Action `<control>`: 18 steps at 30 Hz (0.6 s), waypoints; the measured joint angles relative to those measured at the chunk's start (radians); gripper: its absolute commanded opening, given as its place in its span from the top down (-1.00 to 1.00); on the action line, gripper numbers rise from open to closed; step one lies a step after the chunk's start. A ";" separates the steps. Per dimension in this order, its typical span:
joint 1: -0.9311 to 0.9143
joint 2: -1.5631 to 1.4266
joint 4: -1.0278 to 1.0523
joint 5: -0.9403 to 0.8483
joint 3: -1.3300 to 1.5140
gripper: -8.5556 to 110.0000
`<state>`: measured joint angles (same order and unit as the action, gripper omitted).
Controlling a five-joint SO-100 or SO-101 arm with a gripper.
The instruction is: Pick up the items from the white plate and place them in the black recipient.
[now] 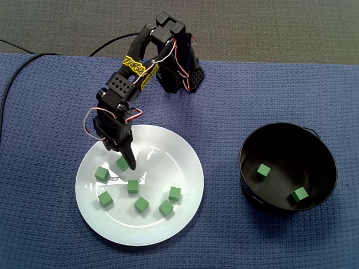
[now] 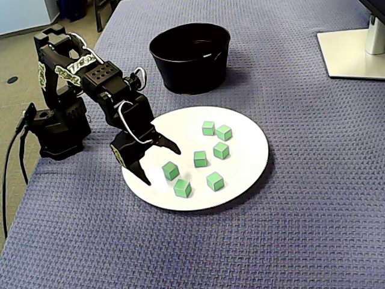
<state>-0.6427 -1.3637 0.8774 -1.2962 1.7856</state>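
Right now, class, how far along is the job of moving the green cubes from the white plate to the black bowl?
Done: two green cubes lie in the black bowl. In hand: nothing is gripped; the jaws stand open just above the white plate, close to one cube. Left: all seven cubes on the plate, that one included.

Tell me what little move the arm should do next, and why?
Probably lower the end effector a little and close it on the nearest green cube. Its jaws stand open and empty right by that cube on the white plate, and two cubes already sit in the black bowl.
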 measured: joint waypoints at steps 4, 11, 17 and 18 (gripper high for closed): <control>0.009 0.000 -0.080 -0.008 0.051 0.34; 0.026 -0.003 -0.123 -0.006 0.091 0.55; 0.032 -0.025 -0.170 0.014 0.133 0.78; 0.034 -0.029 -0.176 0.021 0.140 0.83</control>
<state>-0.6090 -1.3929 0.7010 -1.2747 1.9251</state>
